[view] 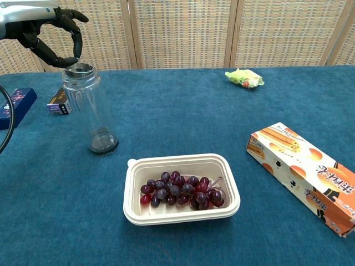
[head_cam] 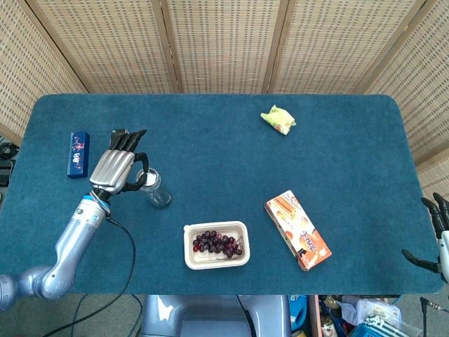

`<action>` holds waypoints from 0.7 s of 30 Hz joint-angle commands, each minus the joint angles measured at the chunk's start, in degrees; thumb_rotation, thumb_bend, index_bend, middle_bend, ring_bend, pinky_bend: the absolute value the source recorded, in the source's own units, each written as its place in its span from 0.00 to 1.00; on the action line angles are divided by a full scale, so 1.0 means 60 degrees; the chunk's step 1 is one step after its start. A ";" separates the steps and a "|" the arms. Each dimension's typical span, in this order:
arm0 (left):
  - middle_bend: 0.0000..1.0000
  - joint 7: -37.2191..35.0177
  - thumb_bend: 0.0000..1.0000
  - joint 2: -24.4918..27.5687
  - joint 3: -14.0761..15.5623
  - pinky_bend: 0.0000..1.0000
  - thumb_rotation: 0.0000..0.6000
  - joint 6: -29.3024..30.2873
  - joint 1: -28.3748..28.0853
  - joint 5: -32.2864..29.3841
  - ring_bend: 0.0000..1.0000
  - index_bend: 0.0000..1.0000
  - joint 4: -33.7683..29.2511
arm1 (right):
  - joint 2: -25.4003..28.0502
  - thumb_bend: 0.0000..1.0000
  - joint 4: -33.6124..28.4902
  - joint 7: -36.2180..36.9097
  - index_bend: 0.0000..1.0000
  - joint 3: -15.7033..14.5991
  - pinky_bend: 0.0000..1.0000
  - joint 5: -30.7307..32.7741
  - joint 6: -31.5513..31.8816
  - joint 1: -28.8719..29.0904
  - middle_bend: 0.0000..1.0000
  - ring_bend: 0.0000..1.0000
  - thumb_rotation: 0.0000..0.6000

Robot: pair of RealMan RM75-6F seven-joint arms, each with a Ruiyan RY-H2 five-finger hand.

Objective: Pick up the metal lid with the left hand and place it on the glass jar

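Observation:
The clear glass jar stands upright at the table's left, also seen in the head view. The round metal lid sits inside the jar's mouth. My left hand hovers over the jar from the left, thumb and a finger pinching the lid's near-left rim while the other fingers curl above. My right hand hangs off the table's right front corner, fingers apart and holding nothing; the chest view does not show it.
A cream tray of dark grapes sits in front of the jar. An orange snack box lies at the right, a yellow-green packet at the back, a blue box and a small box at far left.

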 commanded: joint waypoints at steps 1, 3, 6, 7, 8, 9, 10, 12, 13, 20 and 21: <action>0.00 0.0010 0.49 0.0014 0.0052 0.00 1.00 -0.0010 -0.0020 -0.0124 0.00 0.38 -0.0010 | 0.0003 0.00 -0.0005 0.0005 0.12 0.0001 0.00 -0.0002 0.0002 -0.0002 0.00 0.00 1.00; 0.00 0.0023 0.49 0.0065 0.0082 0.00 1.00 -0.0055 -0.0046 -0.0240 0.00 0.12 -0.0053 | 0.0008 0.00 -0.0008 0.0014 0.12 0.0001 0.00 -0.0008 0.0006 -0.0005 0.00 0.00 1.00; 0.00 -0.0019 0.43 0.0119 0.0087 0.00 1.00 0.0015 -0.0058 -0.0299 0.00 0.00 -0.0105 | 0.0022 0.00 -0.0029 0.0020 0.12 0.0009 0.00 -0.0016 0.0013 -0.0005 0.00 0.00 1.00; 0.00 -0.0106 0.40 0.0140 0.0075 0.00 1.00 0.0011 -0.0045 -0.0286 0.00 0.00 -0.0136 | 0.0023 0.00 -0.0029 0.0022 0.12 0.0008 0.00 -0.0017 0.0015 -0.0007 0.00 0.00 1.00; 0.00 -0.0187 0.39 0.0169 0.0070 0.00 1.00 0.0001 -0.0032 -0.0258 0.00 0.00 -0.0159 | 0.0024 0.00 -0.0030 0.0024 0.12 0.0009 0.00 -0.0018 0.0020 -0.0010 0.00 0.00 1.00; 0.00 -0.0277 0.37 0.0210 0.0069 0.00 1.00 0.0027 -0.0006 -0.0170 0.00 0.00 -0.0176 | 0.0026 0.00 -0.0027 0.0028 0.12 0.0010 0.00 -0.0021 0.0025 -0.0011 0.00 0.00 1.00; 0.00 -0.0335 0.36 0.0237 0.0080 0.00 1.00 0.0045 0.0015 -0.0090 0.00 0.00 -0.0180 | 0.0026 0.00 -0.0027 0.0033 0.12 0.0011 0.00 -0.0020 0.0024 -0.0012 0.00 0.00 1.00; 0.00 -0.0465 0.33 0.0317 0.0113 0.00 1.00 0.0061 0.0066 0.0062 0.00 0.00 -0.0214 | 0.0025 0.00 -0.0020 0.0039 0.12 0.0016 0.00 -0.0012 0.0020 -0.0011 0.00 0.00 1.00; 0.00 -0.0493 0.32 0.0348 0.0126 0.00 1.00 0.0075 0.0081 0.0107 0.00 0.00 -0.0224 | 0.0024 0.00 -0.0018 0.0042 0.12 0.0017 0.00 -0.0010 0.0019 -0.0011 0.00 0.00 1.00; 0.00 -0.0572 0.31 0.0576 0.0249 0.00 1.00 0.0244 0.0209 0.0400 0.00 0.00 -0.0458 | 0.0026 0.00 -0.0046 0.0028 0.12 0.0009 0.00 -0.0054 0.0036 -0.0014 0.00 0.00 1.00; 0.00 -0.0565 0.31 0.0788 0.0375 0.00 1.00 0.0309 0.0342 0.0582 0.00 0.00 -0.0672 | 0.0034 0.00 -0.0046 0.0043 0.12 0.0005 0.00 -0.0059 0.0031 -0.0015 0.00 0.00 1.00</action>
